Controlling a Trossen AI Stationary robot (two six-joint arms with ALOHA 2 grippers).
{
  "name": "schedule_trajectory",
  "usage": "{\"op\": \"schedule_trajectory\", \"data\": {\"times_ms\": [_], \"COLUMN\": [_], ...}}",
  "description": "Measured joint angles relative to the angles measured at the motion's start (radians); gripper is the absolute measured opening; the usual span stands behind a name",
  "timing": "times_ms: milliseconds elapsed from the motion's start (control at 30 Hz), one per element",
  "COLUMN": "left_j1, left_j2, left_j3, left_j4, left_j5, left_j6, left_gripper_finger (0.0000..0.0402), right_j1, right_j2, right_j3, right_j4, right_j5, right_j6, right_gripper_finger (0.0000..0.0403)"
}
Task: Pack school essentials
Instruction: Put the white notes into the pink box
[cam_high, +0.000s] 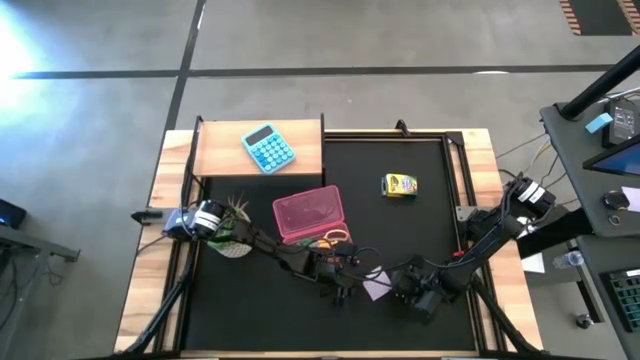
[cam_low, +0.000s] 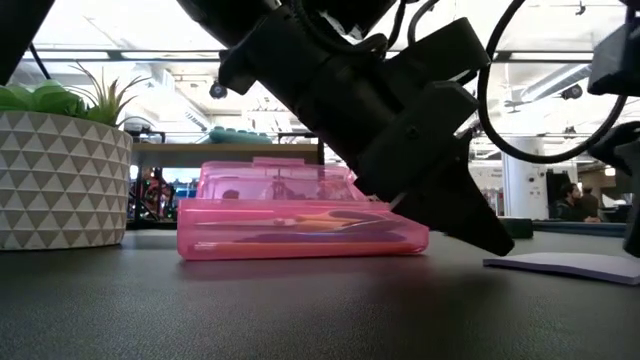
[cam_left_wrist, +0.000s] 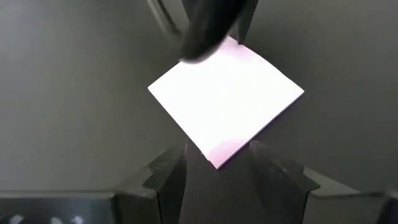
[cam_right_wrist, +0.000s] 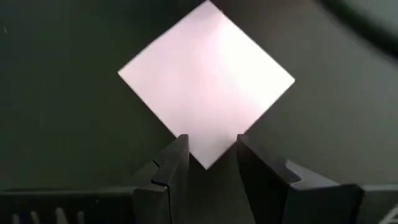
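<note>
While both arms meet over the pad, status by item:

note pad (cam_high: 377, 288): pale lavender square, flat on the black mat at about 6 o'clock of the table, just off the case's 5 o'clock corner; not yet packed.
left gripper (cam_left_wrist: 217, 163): low over the mat beside the case, fingers part open, straddling one corner of the pad; nothing lifted. Judgement: bracing or lining up the pad.
right gripper (cam_right_wrist: 208, 163): comes in from the 3 o'clock side, fingers part open around another corner of the same pad, no clamp visible. Judgement: two-sided approach because a thin flat sheet stack is hard to pinch off the mat.
pink case (cam_high: 311, 213): mid-table, lid up, coloured items visible through the wall; likely the packing target.
scissors (cam_high: 336, 237): orange handles at the case's 6 o'clock edge.
crayon box (cam_high: 399, 185): yellow, well apart at 2 o'clock; label print too small to read.
calculator (cam_high: 268, 148): light blue, on the wooden shelf at 11 o'clock; key legends unreadable.
plant pot (cam_low: 62, 175): triangle pattern, at 9 o'clock.
writing: none legible anywhere.
</note>
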Motion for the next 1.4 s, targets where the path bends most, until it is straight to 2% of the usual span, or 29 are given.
{"op": "schedule_trajectory", "data": {"times_ms": [333,467,600,800,1133,1400], "left_j1": [-0.003,-0.003,-0.007,-0.022,-0.021,-0.025], "left_j2": [-0.023,-0.045,-0.047,-0.047,-0.047,-0.047], "left_j3": [0.007,0.021,0.040,0.059,0.063,0.063], "left_j4": [-0.052,-0.053,-0.054,-0.079,-0.082,-0.084], "left_j5": [0.010,0.009,0.009,-0.004,-0.008,-0.007], "left_j6": [0.001,0.053,0.050,0.050,0.036,-0.004], "left_gripper_finger": [0.0157,0.0157,0.0157,0.0157,0.0157,0.0157], "right_j1": [-0.023,-0.012,-0.007,-0.008,-0.025,-0.026], "right_j2": [-0.021,-0.042,-0.056,-0.054,-0.045,0.038], "right_j3": [0.000,0.008,0.013,0.012,0.001,0.006], "right_j4": [0.019,0.004,-0.057,-0.156,-0.143,-0.016], "right_j5": [-0.003,-0.004,-0.010,-0.085,-0.044,-0.023], "right_j6": [-0.021,-0.021,-0.019,-0.010,-0.011,-0.022], "right_gripper_finger": [0.0125,0.0125,0.0125,0.0125,0.0125,0.0125]}}
